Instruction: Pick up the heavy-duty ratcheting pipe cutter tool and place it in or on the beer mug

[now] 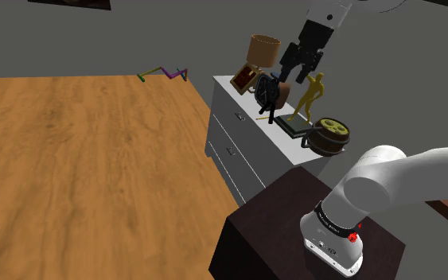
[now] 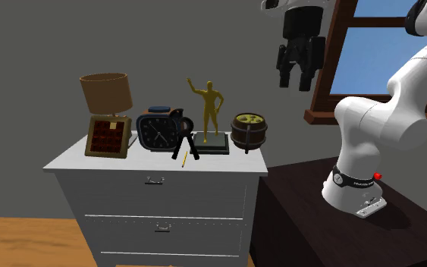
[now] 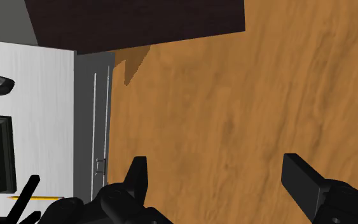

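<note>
While the black 2-finger gripper [image 2: 293, 82] is hanging spread and empty high beside the white dresser [image 2: 204, 199], seemingly readying its descent, the black splay-handled pipe cutter [image 2: 183, 138] is standing before the dark clock [image 2: 155, 130], near the dark barrel-shaped beer mug [image 2: 249, 132].

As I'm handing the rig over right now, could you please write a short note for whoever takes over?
Gripper: open, empty, raised high beside the white dresser.
Pipe cutter: on the dresser, in front of the clock, beside the golden figurine.
Beer mug: on the dresser, past the figurine.
Done: nothing yet.
Left: grasp the cutter, lift it, set it in or on the mug.
</note>
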{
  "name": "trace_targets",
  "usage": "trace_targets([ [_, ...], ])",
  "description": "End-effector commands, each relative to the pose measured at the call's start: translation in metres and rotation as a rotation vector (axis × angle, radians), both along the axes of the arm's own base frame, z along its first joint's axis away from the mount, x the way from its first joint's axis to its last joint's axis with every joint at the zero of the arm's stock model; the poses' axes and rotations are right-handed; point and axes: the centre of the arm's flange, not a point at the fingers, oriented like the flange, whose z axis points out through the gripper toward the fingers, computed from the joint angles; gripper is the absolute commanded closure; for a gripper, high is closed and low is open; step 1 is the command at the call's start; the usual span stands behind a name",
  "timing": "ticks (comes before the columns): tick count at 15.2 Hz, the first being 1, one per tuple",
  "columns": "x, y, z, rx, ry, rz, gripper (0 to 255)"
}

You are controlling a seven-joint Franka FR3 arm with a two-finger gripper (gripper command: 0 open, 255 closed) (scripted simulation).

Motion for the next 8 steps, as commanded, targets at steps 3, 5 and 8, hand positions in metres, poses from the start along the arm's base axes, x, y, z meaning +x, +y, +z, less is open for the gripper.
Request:
trace_targets([
  [3,0.0,-0.021,-0.015,-0.003,-0.019,0.03,0],
  [5,0.001,-0.043,-0.03,-0.006,-0.039,0.061,0],
  [8,0.005,-0.075,-0.052,-0.011,-0.068,0.107,0],
])
